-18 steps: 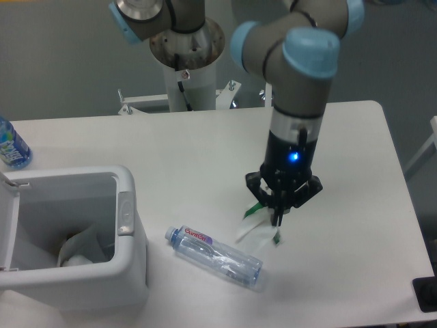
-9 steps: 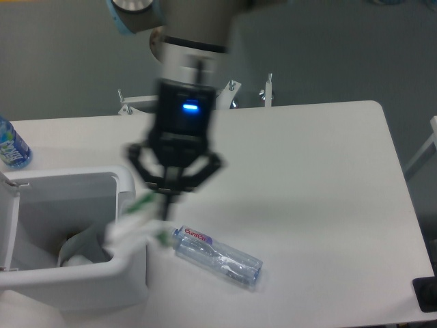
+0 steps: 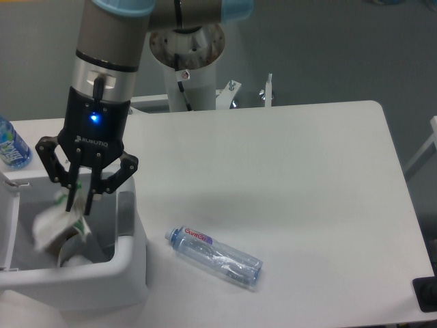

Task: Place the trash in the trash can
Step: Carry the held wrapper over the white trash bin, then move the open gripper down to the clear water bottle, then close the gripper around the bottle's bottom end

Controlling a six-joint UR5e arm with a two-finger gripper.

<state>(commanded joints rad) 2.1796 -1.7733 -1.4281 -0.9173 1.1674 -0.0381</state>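
I am holding my tool [image 3: 79, 203] over the open trash can [image 3: 130, 263], fingers parting around the crumpled wrapper [image 3: 58, 225] inside its opening. I am keeping clear of the rim. The crushed bottle [image 3: 214, 256] is lying on the tabletop [image 3: 293, 178].

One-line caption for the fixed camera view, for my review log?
Claw over the open trash can, wrapper just below its fingertips; crushed bottle lies on the table.
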